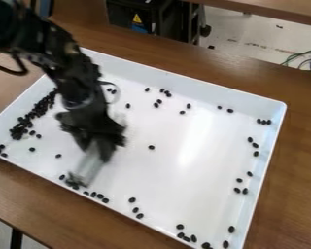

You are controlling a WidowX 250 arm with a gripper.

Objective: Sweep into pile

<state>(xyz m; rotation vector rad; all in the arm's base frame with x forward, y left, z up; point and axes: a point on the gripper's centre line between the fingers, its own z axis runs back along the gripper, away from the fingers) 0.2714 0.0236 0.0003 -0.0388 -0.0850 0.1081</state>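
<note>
Camera view: a brown wooden table (pixel 291 194) carries a broad white tray (pixel 197 85) whose low walls will stop whatever is pushed against them, and whose smooth floor looks slick, so things should slide over it with little drag. The black arm (pixel 70 80) comes in from the far left and ends in a gripper (pixel 95 153) over the tray's near left part, its pincer closed on a pale sweeping tool (pixel 90 168). That tool slants down towards the near wall, its lower end among or just beside some beans; whether it touches the floor cannot be told. It looks light and thin, probably stiff enough to push a row but apt to twist if pressed hard. The best hold is high on its upper part, square to the blade, leaving the lower edge free to lie flat. Next in size is the dark heap (pixel 33 114) along the left wall, which will likely behave as a loose mass, spreading if struck and gathering if nudged slowly. Smallest are the loose dark beans (pixel 151 147), scattered along the far, right and near sides, with one near the middle. They look hard, light and slippery, likely to roll or skip ahead of a quick stroke; pinching them singly would be fiddly, so low, gentle strokes towards the left suit them better.
</note>
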